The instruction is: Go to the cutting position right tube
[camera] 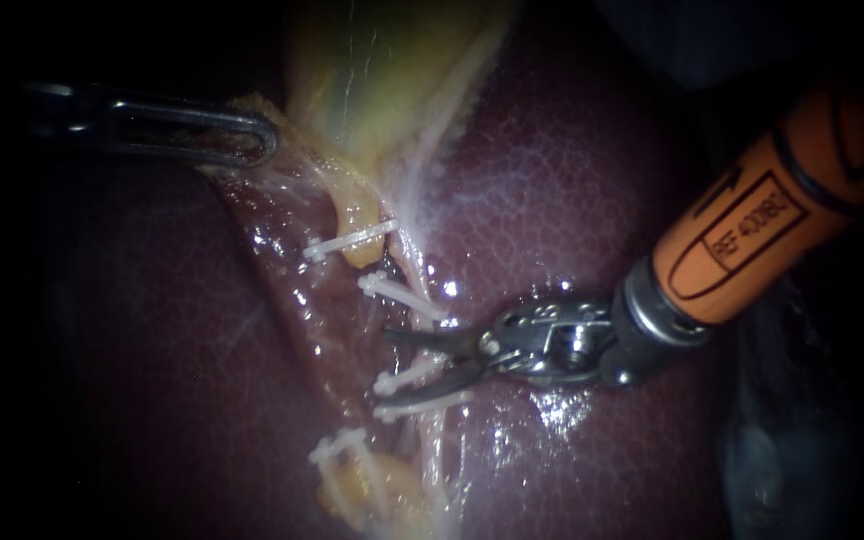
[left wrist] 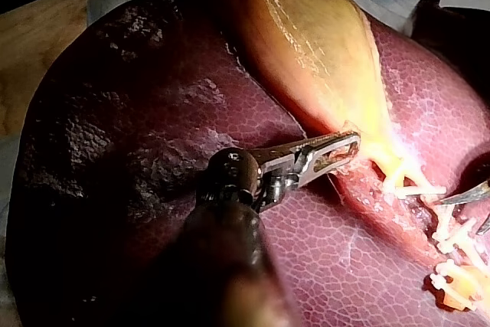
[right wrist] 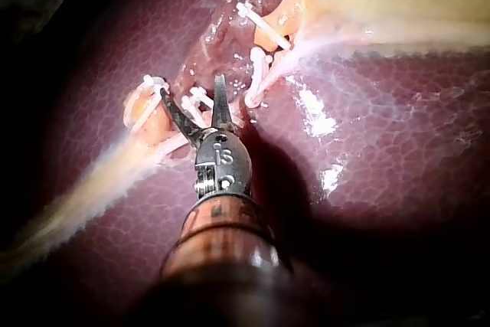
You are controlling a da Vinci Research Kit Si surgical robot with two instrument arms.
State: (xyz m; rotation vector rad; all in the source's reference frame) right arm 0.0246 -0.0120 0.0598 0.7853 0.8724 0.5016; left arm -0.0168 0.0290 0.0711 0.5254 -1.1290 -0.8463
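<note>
Endoscope: right instrument (camera: 407,367) has its jaws open, blades straddling the right tube (camera: 434,440), but a clip (camera: 404,379) sits between them. Closing here likely bites the clip, not the tube. Left wrist: left instrument (left wrist: 343,145) jaws clamped on the gallbladder (left wrist: 306,44) edge; a slip would lose tension. Right wrist: liver (right wrist: 383,151) just under the blades, clips (right wrist: 200,99) crowding the tips, so little room ahead.

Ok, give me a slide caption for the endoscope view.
Open blades of the right instrument among white clips on the right tube; left instrument grips the gallbladder.
</note>
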